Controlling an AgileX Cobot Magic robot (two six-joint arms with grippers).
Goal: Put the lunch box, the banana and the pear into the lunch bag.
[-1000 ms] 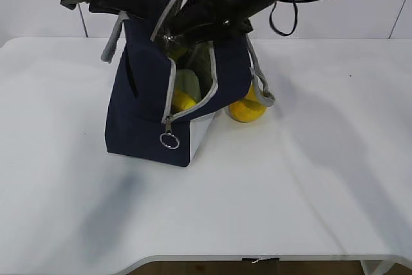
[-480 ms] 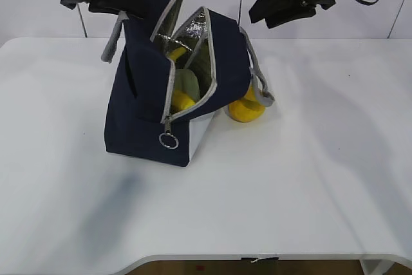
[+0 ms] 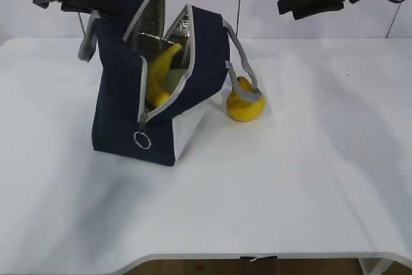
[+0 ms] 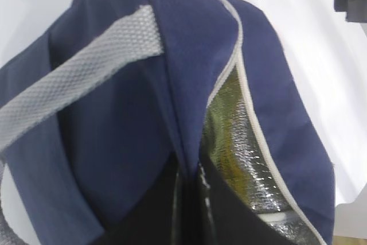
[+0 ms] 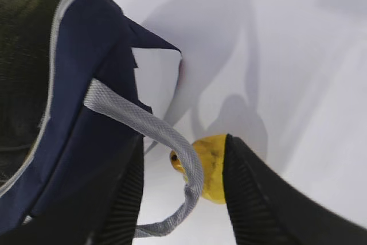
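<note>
The navy lunch bag [image 3: 119,111] stands tilted and unzipped on the white table, foil lining showing. The banana [image 3: 162,69] leans inside it, with the pale green lunch box [image 3: 175,80] behind. The pear [image 3: 244,104] sits on the table against the bag's right side, under a grey handle [image 3: 239,56]. My left gripper [image 3: 103,6] is shut on the bag's navy top fabric [image 4: 172,84], which is pinched between the fingers [image 4: 206,199]. My right gripper [image 3: 293,6] hangs open and empty high at the right; its view looks down on the pear [image 5: 211,164] and the handle [image 5: 166,136].
The white table [image 3: 309,178] stretches right and in front of the bag. A ring zipper pull [image 3: 142,140] dangles at the bag's front corner. A white wall stands close behind the table.
My right arm has come up out of the bag and drawn away to the upper right. My left gripper has pulled the bag leftward, and the banana now shows in the opening.
</note>
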